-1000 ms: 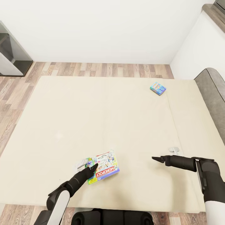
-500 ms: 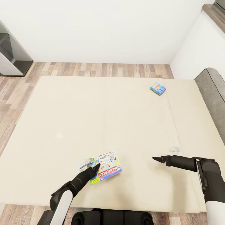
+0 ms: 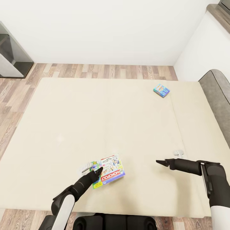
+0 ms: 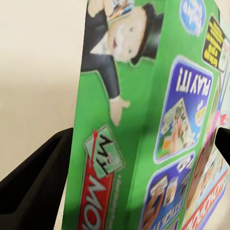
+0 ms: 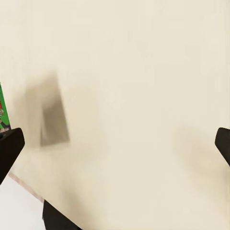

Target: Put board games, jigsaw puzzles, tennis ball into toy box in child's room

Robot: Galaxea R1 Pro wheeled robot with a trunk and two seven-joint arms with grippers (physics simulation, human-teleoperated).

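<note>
Two board games are in view, one lying on the cream bed and one held above it. A green-edged one with busy colourful art is held up near the front edge, slightly tilted. My left gripper is at its left end; in the left wrist view the box spans the whole gap between the black fingers, which touch it on both sides. A teal-blue game box rests far off at the back right. My right gripper hovers open over bare bedding, to the right of the green box. The table, toy box, jigsaw puzzles and tennis ball are out of view.
A grey padded headboard runs along the bed's right side. Wood-plank floor separates the bed from the white wall. Dark grey furniture stands at the far left. A small white tab sticks up from my right gripper.
The green-edged box and my left gripper shifted together slightly to the right. The right arm barely moved.
</note>
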